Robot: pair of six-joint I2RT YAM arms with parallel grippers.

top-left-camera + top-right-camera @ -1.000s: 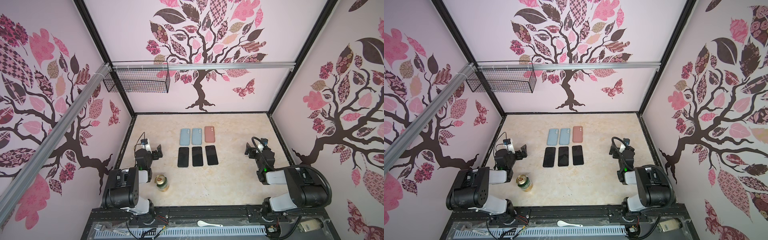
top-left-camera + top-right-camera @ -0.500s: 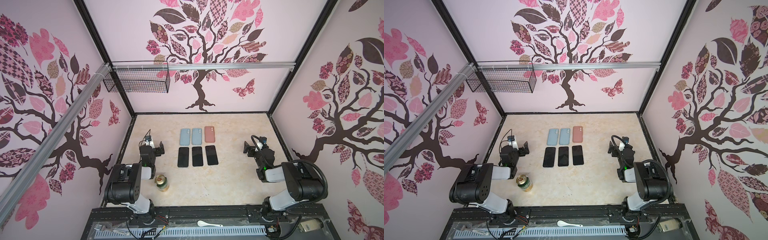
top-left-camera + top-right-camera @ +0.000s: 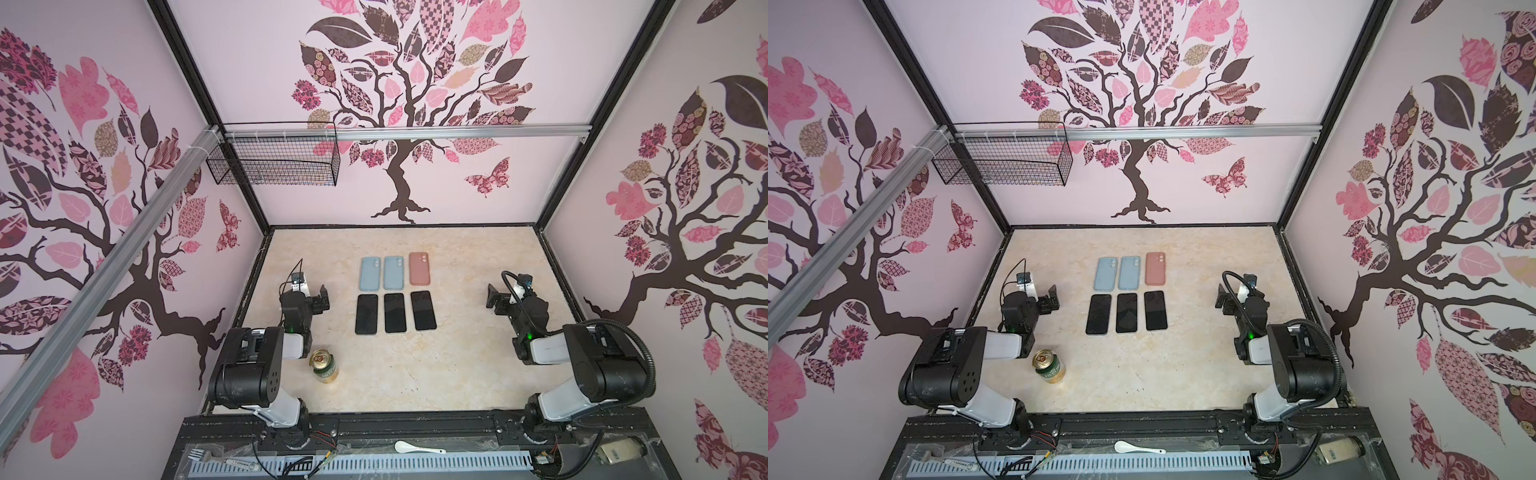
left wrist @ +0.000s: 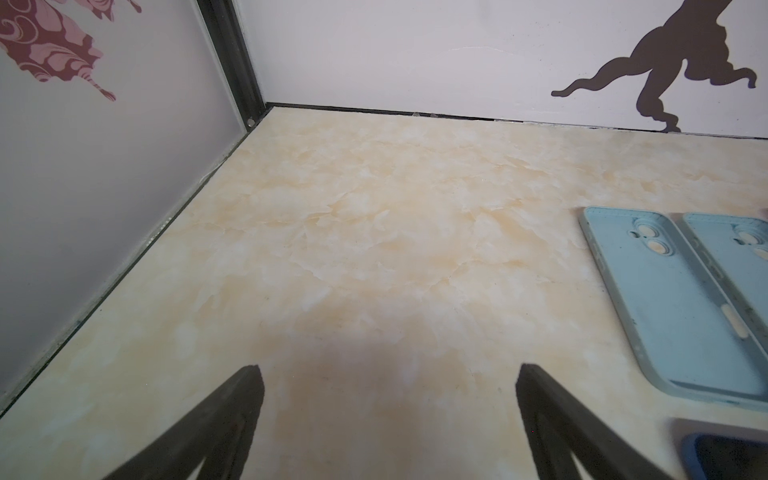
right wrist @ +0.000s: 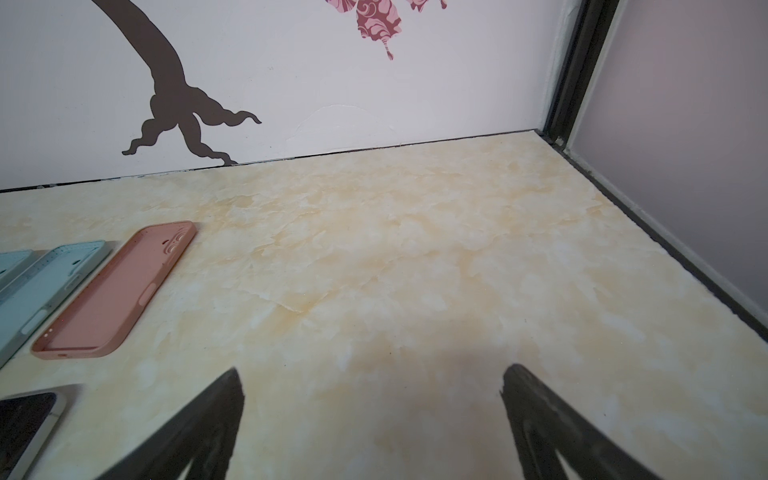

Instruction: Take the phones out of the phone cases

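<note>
No removal is under way: left gripper [image 3: 323, 297], at 9 o'clock of the phones [image 3: 395, 313], and right gripper [image 3: 492, 297], at 3 o'clock, hold nothing, fingers apart. At 12 o'clock lie the cases [image 3: 393, 272]; whether any holds a phone is unclear.

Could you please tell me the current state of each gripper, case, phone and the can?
left gripper: open, holding nothing.
right gripper: open, holding nothing.
blue cases: lying flat, side by side.
pink case: lying flat, untouched.
phones: flat, screens up, dark.
can: upright.
</note>
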